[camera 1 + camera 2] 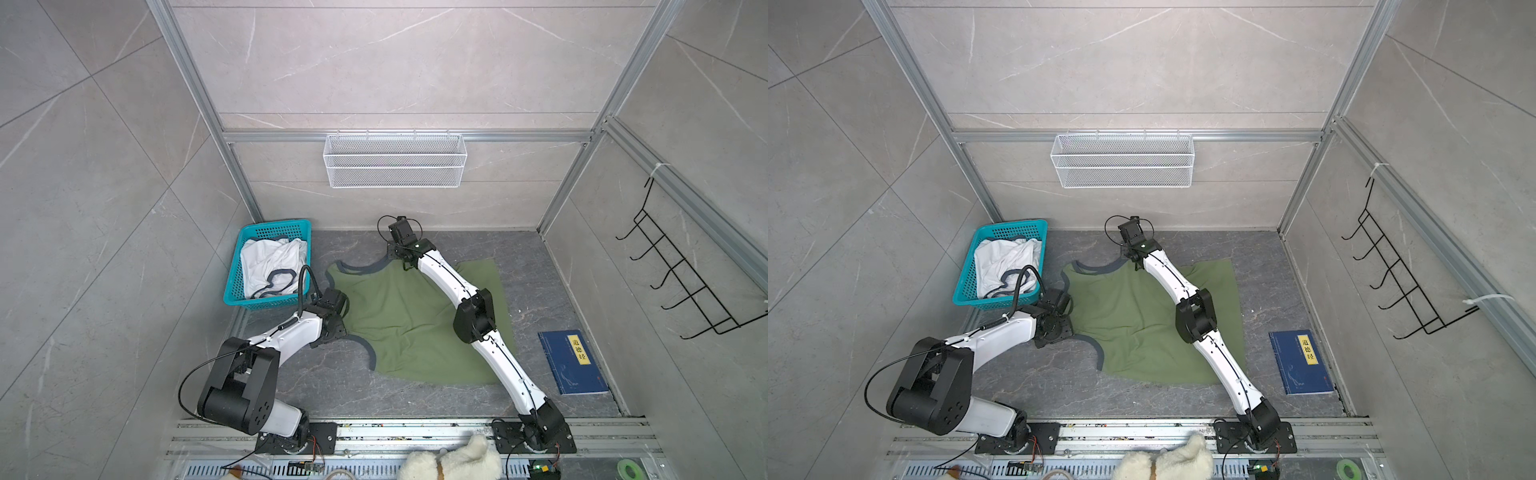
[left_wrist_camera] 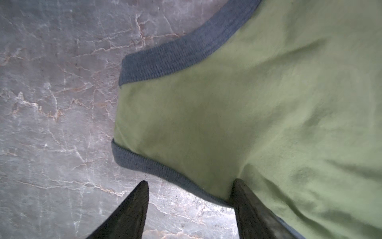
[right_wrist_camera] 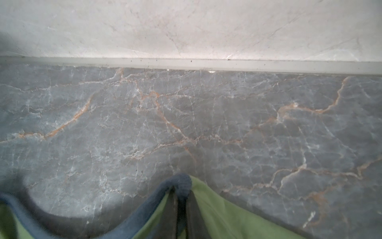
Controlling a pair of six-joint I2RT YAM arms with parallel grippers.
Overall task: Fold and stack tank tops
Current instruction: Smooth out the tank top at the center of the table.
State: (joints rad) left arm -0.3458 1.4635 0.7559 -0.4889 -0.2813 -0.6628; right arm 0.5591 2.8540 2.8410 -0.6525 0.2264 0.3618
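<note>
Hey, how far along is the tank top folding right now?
Done: nothing folded or stacked; the olive tank top lies spread out. In hand: right gripper jaws pinch the far underarm corner, left gripper jaws open at a shoulder strap. Left: folding it, then the white tank top in the basket.

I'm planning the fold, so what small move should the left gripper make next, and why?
Probably close the left gripper: its jaws stand open astride the green top's navy trim, while the right gripper is shut on the far underarm corner.
</note>
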